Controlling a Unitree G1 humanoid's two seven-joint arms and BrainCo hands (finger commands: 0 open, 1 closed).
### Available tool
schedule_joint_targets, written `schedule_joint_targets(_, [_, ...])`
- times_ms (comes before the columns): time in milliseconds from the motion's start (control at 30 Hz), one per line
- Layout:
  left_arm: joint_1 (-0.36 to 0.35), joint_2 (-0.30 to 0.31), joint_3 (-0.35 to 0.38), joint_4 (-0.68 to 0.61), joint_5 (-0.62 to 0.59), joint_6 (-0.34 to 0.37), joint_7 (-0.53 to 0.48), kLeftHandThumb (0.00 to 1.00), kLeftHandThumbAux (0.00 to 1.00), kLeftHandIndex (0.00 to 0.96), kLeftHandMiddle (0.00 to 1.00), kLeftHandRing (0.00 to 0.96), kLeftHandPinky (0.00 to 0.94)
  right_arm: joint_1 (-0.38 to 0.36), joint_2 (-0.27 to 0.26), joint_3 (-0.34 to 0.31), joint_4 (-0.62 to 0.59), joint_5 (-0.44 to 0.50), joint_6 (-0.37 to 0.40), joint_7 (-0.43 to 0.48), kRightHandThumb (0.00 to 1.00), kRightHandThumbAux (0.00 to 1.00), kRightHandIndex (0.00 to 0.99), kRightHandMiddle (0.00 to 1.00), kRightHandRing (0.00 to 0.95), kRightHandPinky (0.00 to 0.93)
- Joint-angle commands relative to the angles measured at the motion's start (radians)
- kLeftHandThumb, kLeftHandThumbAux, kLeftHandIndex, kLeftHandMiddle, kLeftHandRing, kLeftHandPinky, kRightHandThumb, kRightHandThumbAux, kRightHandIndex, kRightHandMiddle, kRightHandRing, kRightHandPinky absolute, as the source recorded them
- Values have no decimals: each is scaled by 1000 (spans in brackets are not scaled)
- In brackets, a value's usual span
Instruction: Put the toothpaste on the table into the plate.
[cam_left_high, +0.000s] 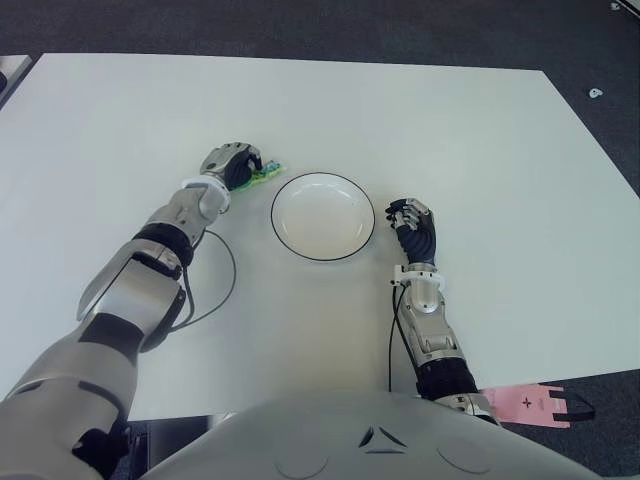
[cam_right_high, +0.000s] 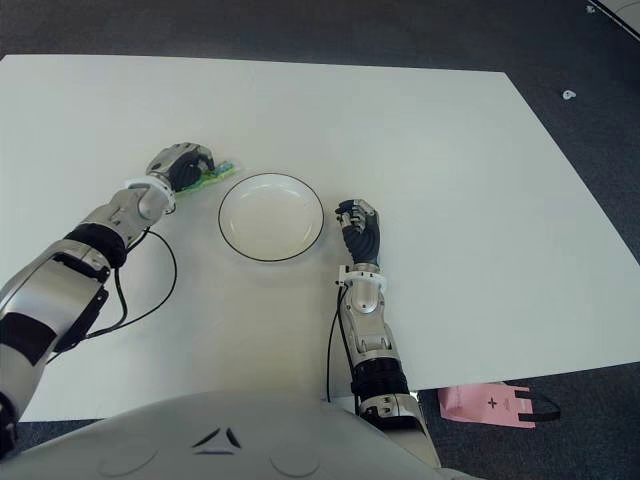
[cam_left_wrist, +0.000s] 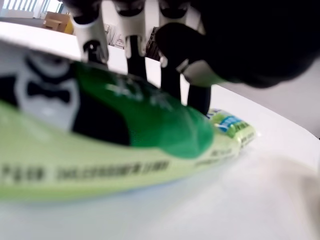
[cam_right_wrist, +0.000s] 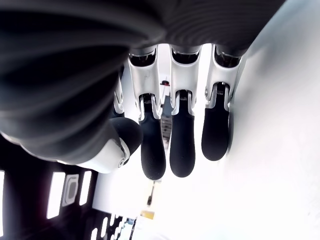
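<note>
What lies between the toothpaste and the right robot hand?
The empty white plate, seen in both eye views: toothpaste under the left robot hand, right robot hand opposite.

Silver arms, black-fingered hands, black cables

On the table (cam_left_high: 480, 130), the toothpaste (cam_left_high: 266, 175) lies just left of the plate (cam_left_high: 322, 216).
</note>
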Motion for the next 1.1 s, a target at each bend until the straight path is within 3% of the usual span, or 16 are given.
schedule_joint_targets(33, [134,-7,-26,72,24,24,-49,958,599,508,501,720,661,103,-10,-2,107,3,58,16,708,728,426,508,495,498])
schedule_joint_targets(167, [133,-7,-24,73,23,21,-46,957,600,523,501,730,663,99,-12,-4,111,3,60,16,707,729,426,508,493,493])
schedule_joint_targets(367, [135,-6,-21,71,19,18,-42,862,652,417,577,743,672,97,-12,-5,111,1,72,14,707,729,425,506,486,478])
schedule_joint_targets(800, [139,0,-20,71,17,11,-49,851,658,406,593,757,676,96,-9,-6,106,0,82,9,707,729,426,502,479,473])
schedule_joint_targets(1000, [121,11,-37,72,33,20,-93,847,661,392,580,729,615,98,-9,-6,104,1,80,12,707,729,425,501,479,476])
schedule_joint_targets(1100, [110,21,-57,69,48,27,-115,843,665,382,557,653,540,99,-8,-7,101,-1,87,9,708,729,425,500,478,474])
